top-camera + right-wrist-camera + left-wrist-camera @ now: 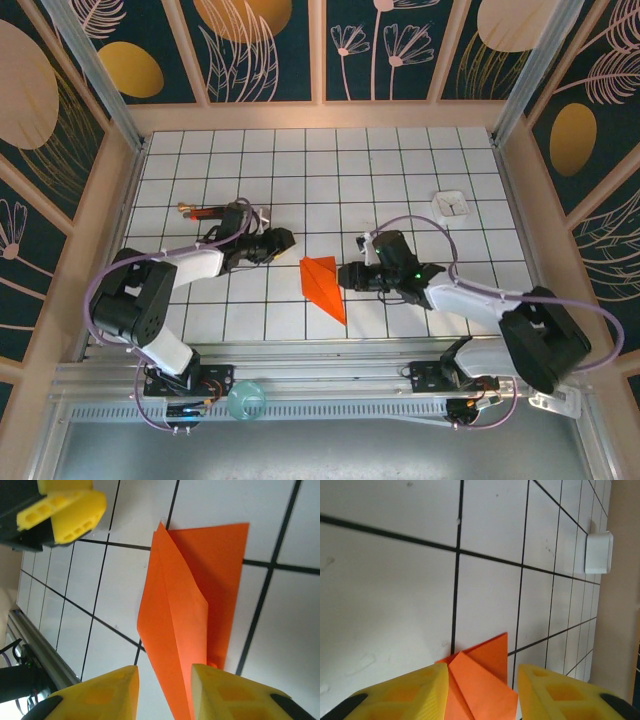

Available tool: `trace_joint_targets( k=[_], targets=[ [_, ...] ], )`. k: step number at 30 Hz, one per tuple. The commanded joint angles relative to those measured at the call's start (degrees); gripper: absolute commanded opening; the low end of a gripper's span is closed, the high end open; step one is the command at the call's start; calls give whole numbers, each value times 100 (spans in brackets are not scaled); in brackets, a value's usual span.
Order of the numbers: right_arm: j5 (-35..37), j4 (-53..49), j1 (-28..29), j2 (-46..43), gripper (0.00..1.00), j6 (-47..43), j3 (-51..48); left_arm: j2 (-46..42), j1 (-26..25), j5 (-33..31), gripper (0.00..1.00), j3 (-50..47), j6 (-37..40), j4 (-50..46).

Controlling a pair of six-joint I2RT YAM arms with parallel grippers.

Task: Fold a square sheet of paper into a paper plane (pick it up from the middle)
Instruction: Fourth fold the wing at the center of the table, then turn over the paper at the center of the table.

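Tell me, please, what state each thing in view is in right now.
paper plane, folded to a pointed dart, lying on the table between the two grippers, clamped by neither.
left gripper, open, fingers in the air, short of the plane.
right gripper, open, fingers either side of the plane's raised fold.
white square object, lying flat, far right, untouched.
red-and-black stick, lying flat beyond the left arm.

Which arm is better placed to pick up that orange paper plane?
Probably the right. The paper plane runs lengthwise between the right gripper's open fingers, while the left gripper faces just one corner of it.
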Motion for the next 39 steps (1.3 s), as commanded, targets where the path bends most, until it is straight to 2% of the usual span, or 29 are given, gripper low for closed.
trace_joint_targets(
  k=[1, 10, 20, 31, 36, 39],
  targets=[
    [50, 213, -18, 467, 33, -386, 362, -172, 18, 119, 43, -113, -29, 196],
    [285, 263, -33, 1424, 33, -742, 751, -319, 18, 225, 45, -413, -101, 411],
    [-97, 663, 24, 1711, 27, -573, 646, -291, 12, 247, 45, -439, -103, 413],
    [-206, 955, 130, 1848, 21, -387, 449, -219, 18, 276, 46, -413, -109, 428],
    [-279, 1030, 159, 1894, 8, -368, 467, -197, 20, 296, 46, -387, -108, 423],
    [-59, 508, 107, 1624, 0, -621, 643, -241, 22, 275, 46, -323, -93, 350]
  ],
)
